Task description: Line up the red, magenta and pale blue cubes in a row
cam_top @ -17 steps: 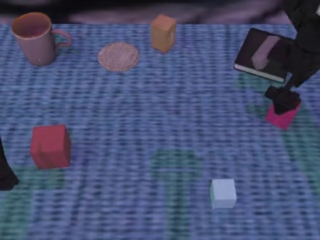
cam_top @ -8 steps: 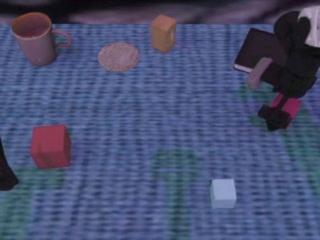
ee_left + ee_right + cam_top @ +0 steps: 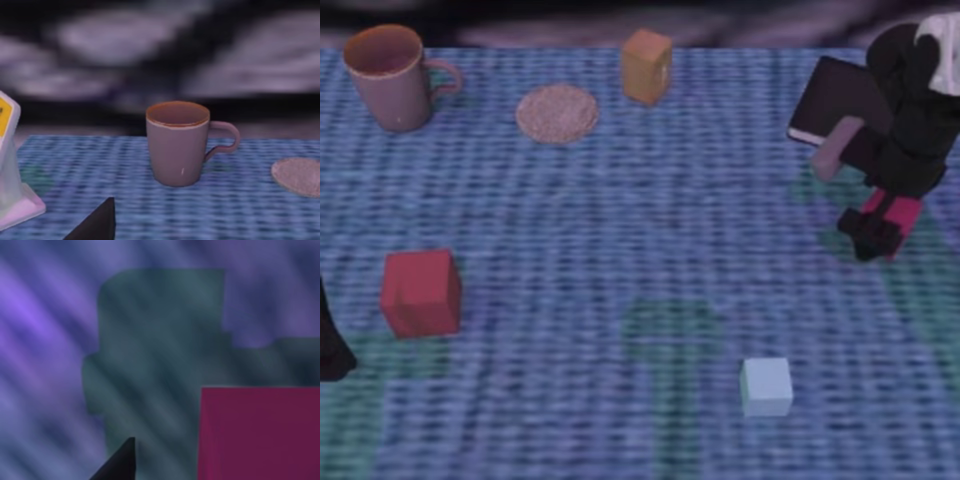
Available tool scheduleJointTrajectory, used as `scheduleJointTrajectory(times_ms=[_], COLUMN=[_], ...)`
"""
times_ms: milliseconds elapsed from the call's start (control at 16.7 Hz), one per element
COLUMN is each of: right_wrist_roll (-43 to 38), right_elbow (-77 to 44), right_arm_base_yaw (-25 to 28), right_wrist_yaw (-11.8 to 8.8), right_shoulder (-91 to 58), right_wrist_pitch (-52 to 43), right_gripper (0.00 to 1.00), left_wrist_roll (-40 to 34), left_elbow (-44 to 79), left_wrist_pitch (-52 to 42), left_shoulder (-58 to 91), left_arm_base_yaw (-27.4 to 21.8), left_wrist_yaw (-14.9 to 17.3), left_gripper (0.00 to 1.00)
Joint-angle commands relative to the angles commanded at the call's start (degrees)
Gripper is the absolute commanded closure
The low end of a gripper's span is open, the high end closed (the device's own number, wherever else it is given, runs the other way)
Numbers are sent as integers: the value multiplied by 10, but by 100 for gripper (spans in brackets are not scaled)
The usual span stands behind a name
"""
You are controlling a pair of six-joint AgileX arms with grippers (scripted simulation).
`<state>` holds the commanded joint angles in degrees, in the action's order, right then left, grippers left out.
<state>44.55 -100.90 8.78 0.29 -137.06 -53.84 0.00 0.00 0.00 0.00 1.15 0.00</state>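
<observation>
Three cubes lay far apart on the blue woven surface point(image 3: 650, 230): the red cube point(image 3: 420, 292) near the left side, the pale blue cube point(image 3: 766, 386) toward the front and right of centre, and the magenta cube point(image 3: 898, 212) at the far right, just in front of the dark book point(image 3: 835, 105). Right end effector point(image 3: 872, 236) sat low over the magenta cube, hiding most of it from above; whether its fingers were spread or pinching the cube could not be told, and the right wrist view showed only one dark fingertip point(image 3: 119, 464) beside the cube's flat face point(image 3: 260, 432). Left end effector point(image 3: 332, 350) was parked at the left edge, its fingers also impossible to read.

Judged from this, the step in hand was the grasp on the magenta cube. Doing it well would mean centring the fingers across two opposite faces, squarely rather than on the corners, getting a firm hold before lifting, and rising straight up so the book just behind stays undisturbed. A sensible spot for the row looked to be the open middle between the red and pale blue cubes.

Compared with half a second before, almost nothing differed: the arm and cube sat nearly as they had. A full second before, the arm had been posed differently and the cube showed lower, more exposed
</observation>
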Motion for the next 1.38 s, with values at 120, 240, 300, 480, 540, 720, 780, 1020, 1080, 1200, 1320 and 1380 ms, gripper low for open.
scheduleJointTrajectory(times_ms=[120,240,300,480,540,720,780,1020,1080,1200,1320,1380], right_wrist_roll=[0,0,0,0,0,0,0,-3,-3,-4,-4,-4], right_elbow=[0,0,0,0,0,0,0,-9,-20,-47,-74,-83], right_arm_base_yaw=[0,0,0,0,0,0,0,1,2,2,4,4], right_wrist_yaw=[0,0,0,0,0,0,0,-5,-5,-6,-5,-5], right_shoulder=[0,0,0,0,0,0,0,18,22,34,48,54], right_wrist_pitch=[0,0,0,0,0,0,0,-20,-34,-79,-122,-134], right_gripper=[68,83,90,100,100,100,100,100,100,100,100,100], left_wrist_roll=[0,0,0,0,0,0,0,0,0,0,0,0], left_elbow=[0,0,0,0,0,0,0,0,0,0,0,0], left_wrist_pitch=[0,0,0,0,0,0,0,0,0,0,0,0], left_shoulder=[0,0,0,0,0,0,0,0,0,0,0,0], left_arm_base_yaw=[0,0,0,0,0,0,0,0,0,0,0,0], left_wrist_yaw=[0,0,0,0,0,0,0,0,0,0,0,0], left_gripper=[0,0,0,0,0,0,0,0,0,0,0,0])
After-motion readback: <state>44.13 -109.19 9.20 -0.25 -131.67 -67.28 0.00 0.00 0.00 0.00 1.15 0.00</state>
